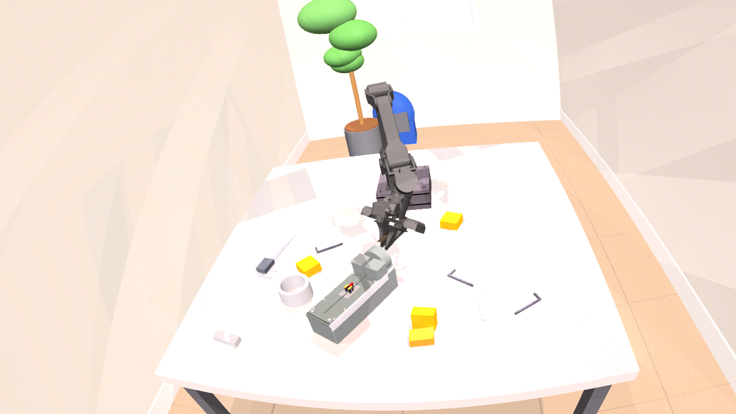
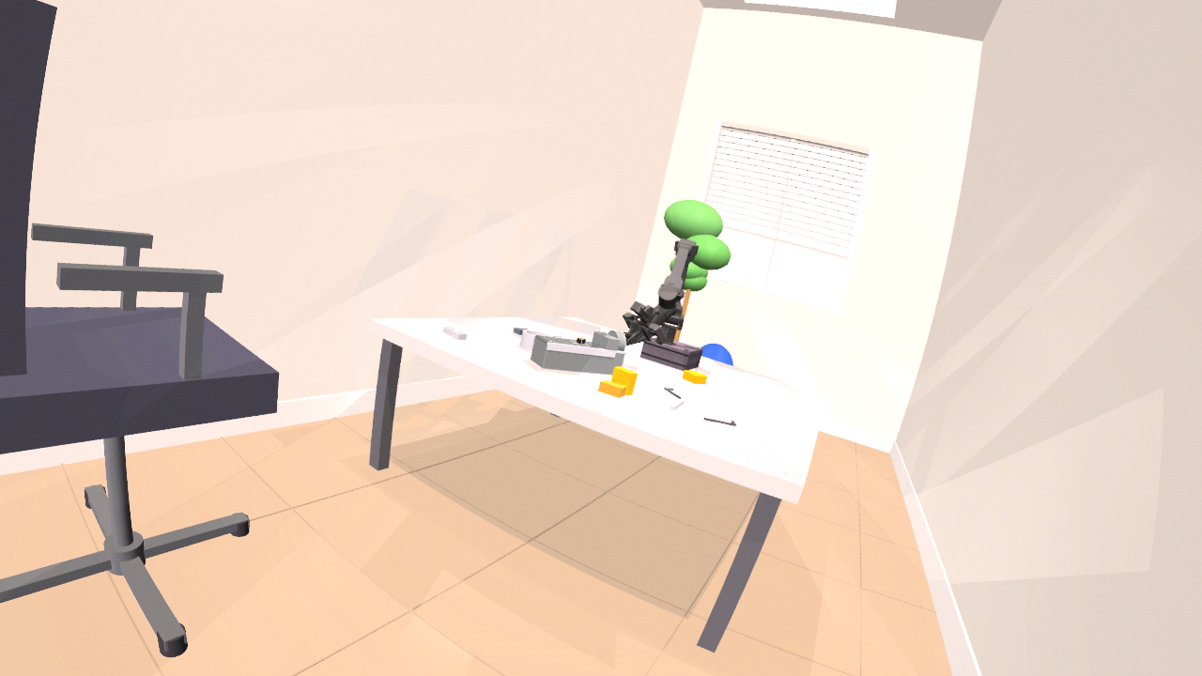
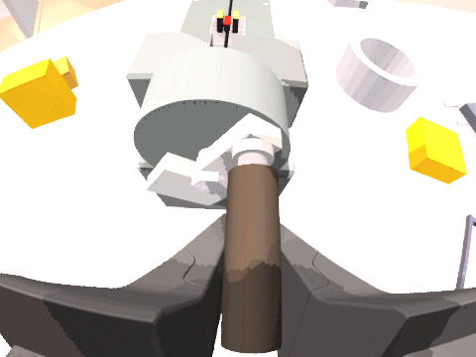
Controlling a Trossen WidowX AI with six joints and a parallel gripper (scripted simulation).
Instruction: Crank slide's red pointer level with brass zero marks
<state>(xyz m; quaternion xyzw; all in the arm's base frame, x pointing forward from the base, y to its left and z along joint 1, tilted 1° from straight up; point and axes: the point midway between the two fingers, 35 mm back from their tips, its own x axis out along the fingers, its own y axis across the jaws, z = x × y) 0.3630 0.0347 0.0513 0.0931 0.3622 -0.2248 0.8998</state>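
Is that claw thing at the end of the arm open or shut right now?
Shut on the brown handle: the wrist view shows dark fingers against both sides.

Top: elevated view from beyond the fingertips [image 1: 387, 246], facing down and back toward them and the arm; the whole tabletop [image 1: 514, 206] [image 2: 520, 370] fits. Exterior: the farthest view, from well out past the table's edge, facing obliquely across it toward the fingers. Wrist: the closest view, from just behind the fingers, facing out along them. Top and wrist share the crank housing [image 1: 378, 257] [image 2: 608, 339] [image 3: 213, 74] ahead of the fingertips.
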